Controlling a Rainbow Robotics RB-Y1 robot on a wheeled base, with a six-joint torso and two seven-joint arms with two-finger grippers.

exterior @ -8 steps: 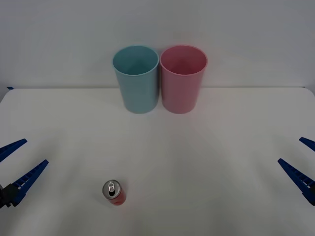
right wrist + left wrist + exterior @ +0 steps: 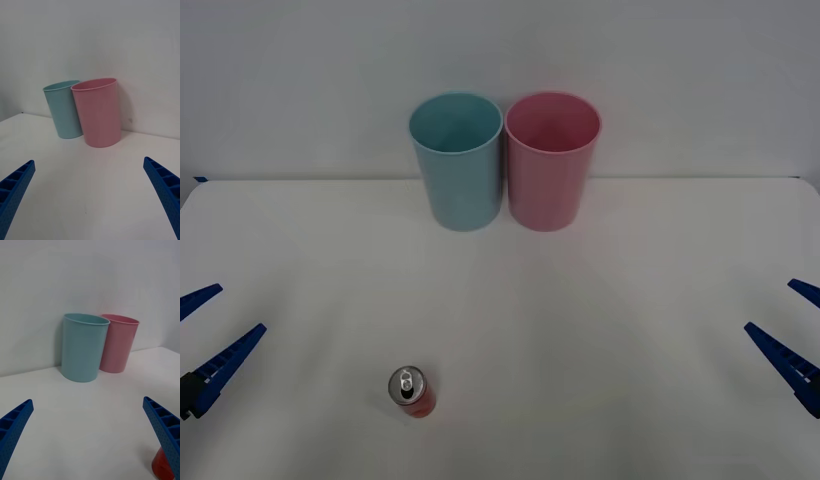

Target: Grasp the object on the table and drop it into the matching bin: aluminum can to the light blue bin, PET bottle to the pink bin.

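**Can stands nearer the left gripper, no grasp yet**

Near the lower left of the front view, the aluminum can [image 2: 411, 390] stands upright on the white bench [image 2: 600, 300], with its silver top and pull tab turned up toward the camera. Its long axis is vertical, so a grasp from the side looks the most natural.

At the left edge of the same view the left gripper [image 2: 212, 330] hangs with its blue fingers spread apart and nothing between them. The can lies to the right of it and a little lower in the frame, rather near. In the left wrist view a red part of the can [image 2: 161, 467] shows at the lower right corner, partly behind one finger.

At the right edge of the front view the right gripper [image 2: 795, 330] is also wide open and empty, well apart from the can. I judge that the left arm is the nearer one and should take the can.

At the upper middle of the frame the light blue bin [image 2: 457, 160] and the pink bin [image 2: 552, 160] stand just beside each other, the blue one on the left. The can belongs in the blue one.
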